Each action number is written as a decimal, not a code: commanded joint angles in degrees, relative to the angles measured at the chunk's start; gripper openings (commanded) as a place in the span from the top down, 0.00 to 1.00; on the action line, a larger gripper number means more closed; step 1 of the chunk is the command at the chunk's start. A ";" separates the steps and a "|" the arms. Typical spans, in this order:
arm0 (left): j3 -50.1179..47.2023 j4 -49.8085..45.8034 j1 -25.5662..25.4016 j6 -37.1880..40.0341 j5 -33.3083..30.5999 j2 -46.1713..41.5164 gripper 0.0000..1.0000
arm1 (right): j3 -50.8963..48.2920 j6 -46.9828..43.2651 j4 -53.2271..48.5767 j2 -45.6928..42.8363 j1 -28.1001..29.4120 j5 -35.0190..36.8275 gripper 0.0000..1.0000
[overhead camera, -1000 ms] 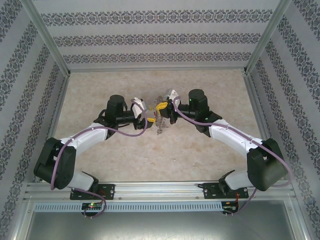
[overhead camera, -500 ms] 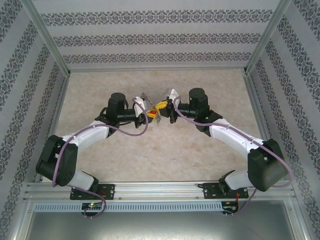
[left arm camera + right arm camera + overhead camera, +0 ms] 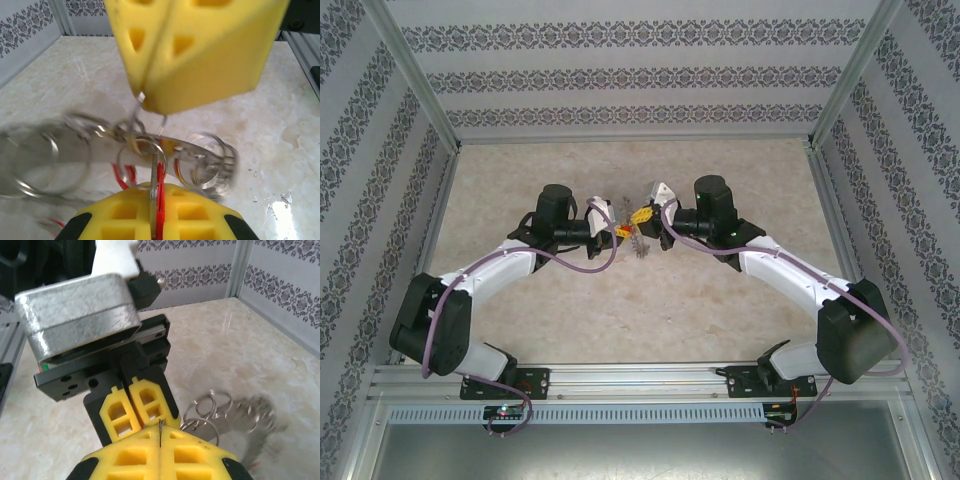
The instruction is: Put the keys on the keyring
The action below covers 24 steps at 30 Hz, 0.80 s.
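**Entry: keyring and key, held between my two grippers**

Location: mid-table, slightly toward the far side, where my arms met tip to tip above the marbled table (image 3: pixel 650 300).

Left gripper (image 3: pixel 156 200): yellow pads pressed together on a key (image 3: pixel 153 172). The key sat edge-on in the seam, its silver blade pointing up toward the rings and a strip of its red head showing between the pads.

Right gripper (image 3: pixel 145 92): facing the left one from the opposite side, its tips just apart from mine. Pads together, pinching a thin wire of the keyring (image 3: pixel 197 160) right at the tip of the seam.

Keyring: hung in the gap between both grippers, off the table. It read as a cluster of several silvery loops along a flat metal strip, stretched left to right. Both ends were blurred, so I could not count the loops.

Further red: a bit showed below the loops, left of the clamped key. I could not tell whether it was another key.
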 commanded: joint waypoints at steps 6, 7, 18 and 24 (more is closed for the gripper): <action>3.32 -6.05 0.53 4.19 -2.11 -2.89 1.00 | 3.77 -9.48 -8.75 -1.56 2.32 1.35 1.00; 3.60 -6.51 0.51 4.62 -2.35 -3.02 1.00 | 3.79 -9.61 -8.88 -1.49 2.42 1.35 1.00; 9.31 -19.90 0.60 14.27 -6.15 -5.54 1.00 | 3.48 -11.38 -10.06 -1.00 2.90 4.42 1.00; 13.01 -26.00 0.65 20.02 -10.98 -7.14 1.00 | 2.60 -10.13 -7.90 -1.22 2.65 4.29 0.80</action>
